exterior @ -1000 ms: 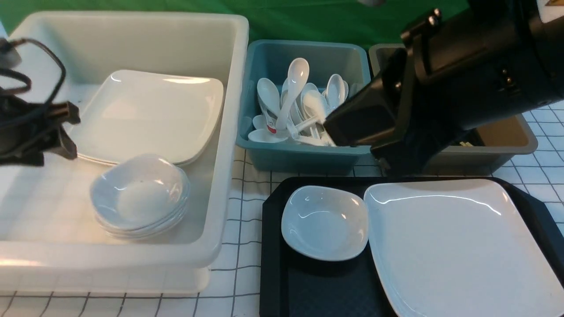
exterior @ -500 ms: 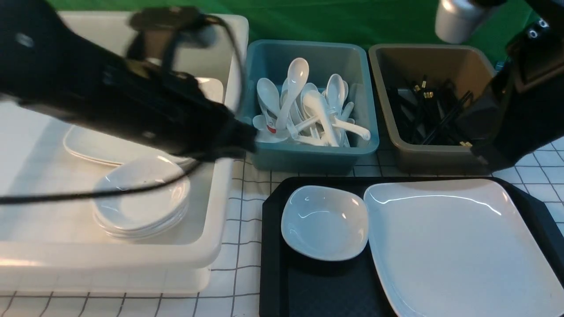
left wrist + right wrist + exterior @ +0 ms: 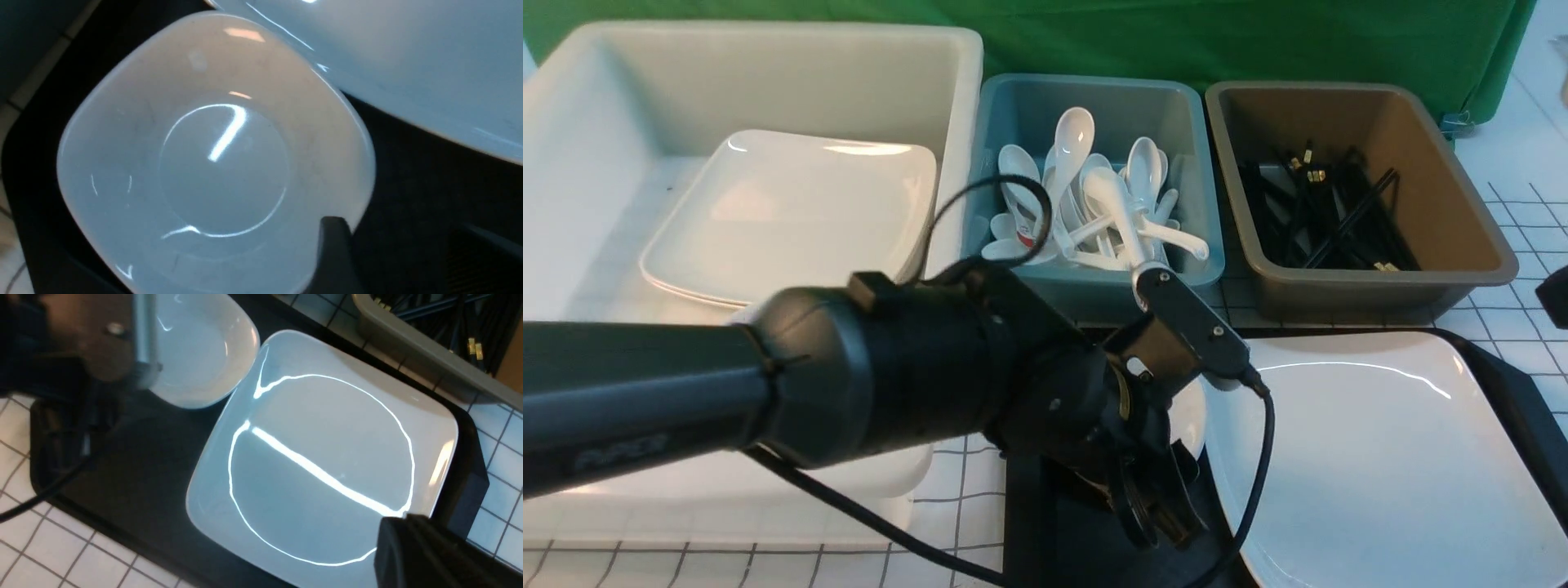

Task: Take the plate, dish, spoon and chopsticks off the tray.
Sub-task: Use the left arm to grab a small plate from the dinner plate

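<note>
Left gripper (image 3: pixel 1164 518) has swung in over the glossy white rounded-square dish (image 3: pixel 212 163) on the black tray (image 3: pixel 1515 400), jaws apart astride its rim.

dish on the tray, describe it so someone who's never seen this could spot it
Start at the big black tray nearest the robot. On its left part lies the dish. It is small, rounded and deep, whereas the plate beside it is wide and nearly flat.
</note>
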Motion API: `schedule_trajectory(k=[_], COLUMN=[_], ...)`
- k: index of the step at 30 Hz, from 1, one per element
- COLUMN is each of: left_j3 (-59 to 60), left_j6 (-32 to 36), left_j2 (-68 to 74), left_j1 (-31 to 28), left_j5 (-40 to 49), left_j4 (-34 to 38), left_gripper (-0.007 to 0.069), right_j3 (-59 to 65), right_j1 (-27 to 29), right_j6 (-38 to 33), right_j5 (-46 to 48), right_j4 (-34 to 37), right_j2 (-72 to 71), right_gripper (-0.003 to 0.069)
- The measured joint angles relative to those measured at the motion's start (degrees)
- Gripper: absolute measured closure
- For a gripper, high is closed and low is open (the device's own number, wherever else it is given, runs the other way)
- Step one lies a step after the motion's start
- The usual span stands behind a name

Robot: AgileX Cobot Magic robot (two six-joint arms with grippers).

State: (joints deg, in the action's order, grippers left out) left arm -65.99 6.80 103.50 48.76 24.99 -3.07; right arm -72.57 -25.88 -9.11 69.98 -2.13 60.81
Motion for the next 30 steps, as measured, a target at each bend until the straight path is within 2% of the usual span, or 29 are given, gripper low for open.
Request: schedule_trajectory(k=[3,5,9,13,17,19,21,25,30], left_j3=[0.00,0.00,0.00,-0.06,-0.18,-0.57,-2.01,-5.11,-10.14], left_j6=[0.01,0.01,0.01,-1.05,-2.77,-2.94,-2.82,-3.57,-4.71], left_j2=[2.44,3.94,6.25,7.55,7.98,7.98,7.12,4.32,-2.45], left_j1=[0.00,0.00,0.00,0.00,0.00,0.00,0.03,0.03,0.03], left_j5=[-2.75,-4.32,-5.49,-6.12,-6.52,-6.29,-5.90,-0.21,7.98], left_j4=[-4.10,-6.07,-8.56,-9.58,-9.79,-10.43,-11.06,-8.16,-4.55], left_gripper=[0.0099,0.0068,0.0062,0.0104,0.0300,0.0433,0.0532,0.0599,0.0608], right_j3=[0.10,0.10,0.10,0.10,0.10,0.10,0.10,-0.19,-3.17], right_j1=[0.06,0.06,0.06,0.06,0.06,0.06,0.06,0.11,0.11], right_j6=[0.00,0.00,0.00,0.00,-0.17,-0.28,-0.74,-1.58,-2.11], right_j5=[-0.12,-0.05,-0.28,-0.35,-0.52,-0.52,-0.65,-0.70,-1.92], right_j4=[0.05,0.07,0.35,1.23,2.13,2.13,2.64,3.43,6.69], right_j2=[-2.11,-2.80,-3.28,-3.28,-3.28,-3.28,-3.28,-3.28,-4.12], right_gripper=[0.0657,0.0657,0.0657,0.0657,0.0657,0.0657,0.0657,0.0657,0.0657])
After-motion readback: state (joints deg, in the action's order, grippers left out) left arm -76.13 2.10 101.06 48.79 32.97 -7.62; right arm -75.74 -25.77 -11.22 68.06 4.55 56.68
